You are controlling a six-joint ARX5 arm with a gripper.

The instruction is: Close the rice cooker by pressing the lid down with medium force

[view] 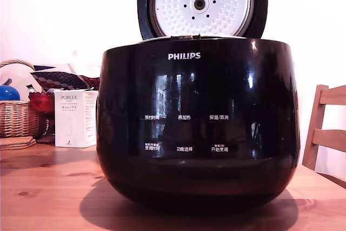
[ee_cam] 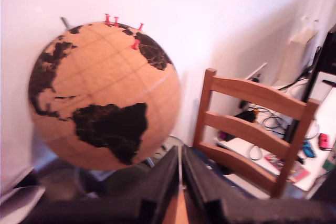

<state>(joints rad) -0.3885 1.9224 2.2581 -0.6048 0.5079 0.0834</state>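
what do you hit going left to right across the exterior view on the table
wicker basket → white PORLEX box → rice cooker with its lid standing open → wooden chair at the exterior view's right edge, behind the table

Lid (view: pixel 201 2) top cropped; wrist view rather blurry.

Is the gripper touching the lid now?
Apart. The wrist view shows the gripper facing a globe and chair; the exterior view shows the lid raised, untouched.
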